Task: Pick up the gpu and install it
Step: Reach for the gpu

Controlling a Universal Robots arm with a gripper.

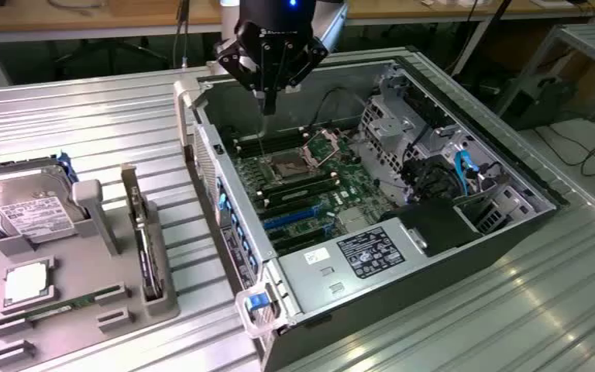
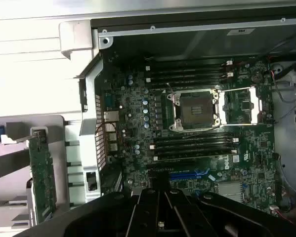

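In the exterior view, the pincer (image 1: 269, 107) hangs over the open computer case (image 1: 432, 271). It is shut tight and holds nothing. The gpu (image 1: 149, 256) stands on its edge in a gray holder (image 1: 91, 271) outside the case, on the exterior view's left of it. Its long side runs along the case wall.

In the wrist view, the shut pincer (image 2: 155, 195) looks down into the case. The gpu (image 2: 41, 173) stands just outside the case wall.
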